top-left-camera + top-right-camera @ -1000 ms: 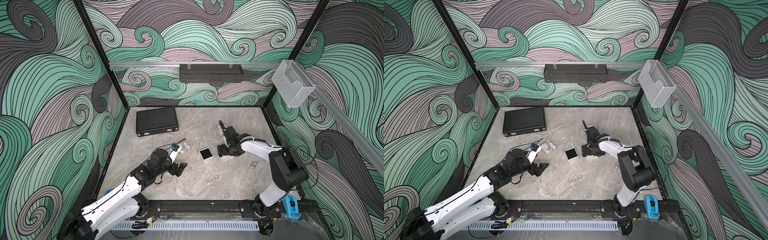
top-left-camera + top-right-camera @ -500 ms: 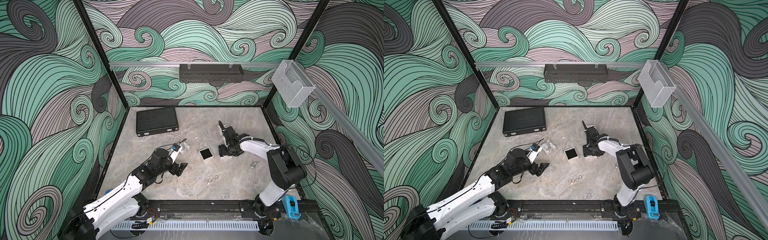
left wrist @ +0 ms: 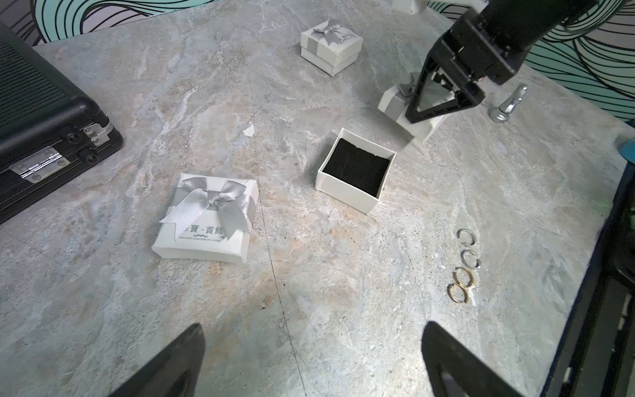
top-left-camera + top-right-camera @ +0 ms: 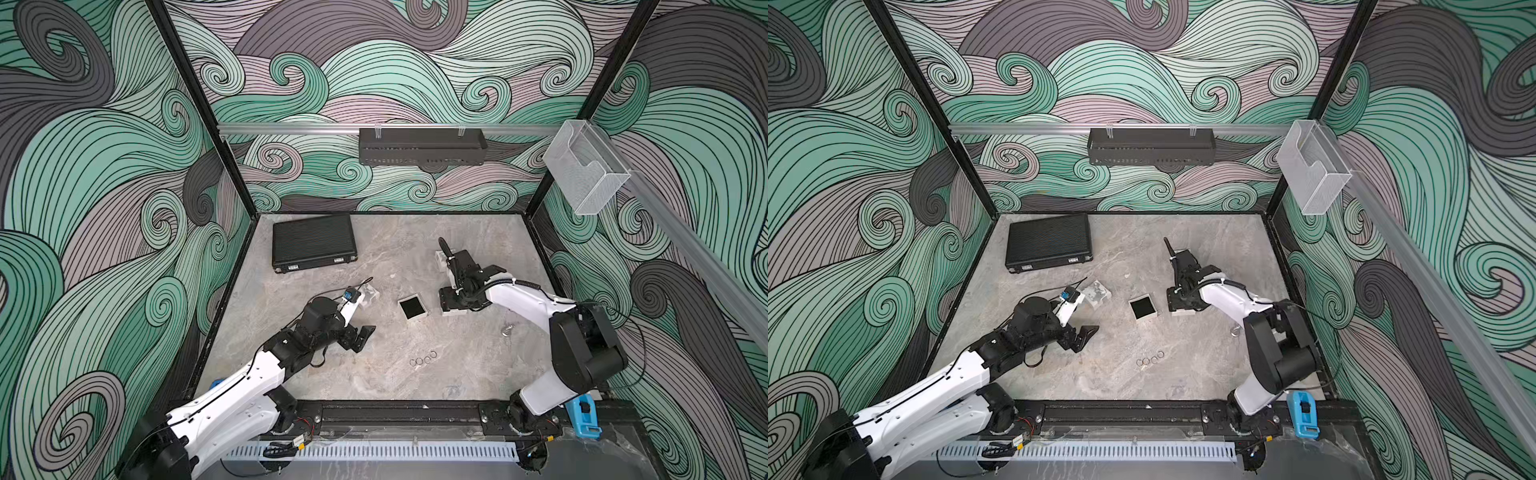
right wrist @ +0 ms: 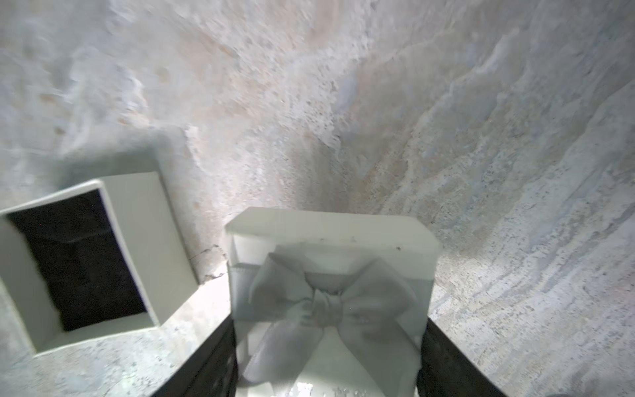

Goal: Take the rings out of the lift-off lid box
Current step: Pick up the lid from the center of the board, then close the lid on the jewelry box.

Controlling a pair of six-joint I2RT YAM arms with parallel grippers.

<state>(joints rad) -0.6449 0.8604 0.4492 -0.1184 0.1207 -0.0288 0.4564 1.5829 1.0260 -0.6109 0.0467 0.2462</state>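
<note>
The flat box [image 3: 206,237] bore Chinese print, "寶・首飾" showing beside its grey bow, over a tiny line that seemed to read "FOR EVERY EACH PAIR OF LOVERS". Print on the lid [image 5: 330,240] was too blurred to read.

Four rings [image 3: 465,264] lay in a short row on the table [image 3: 309,275], outside the box [image 3: 347,194] and well apart from it, toward the front edge. All were thin hoops. Two were silvery with a gap in the hoop, and two were gold and touching each other. In both top views they were only tiny loops [image 4: 423,360] [image 4: 1149,360].

The box was white, stood upright and open, and showed a black insert.

The right jaws were closed on two sides of the bowed lid, holding it tilted just beside the box. Whether it touched the table could not be told. The left jaws stood spread wide with nothing in them, above bare table.

The table was grey marble-look with beige veins. A black case [image 3: 44,113] and a small closed box [image 3: 331,44] also sat on it. The walls [image 4: 124,166] carried teal, grey and mauve wave swirls.
</note>
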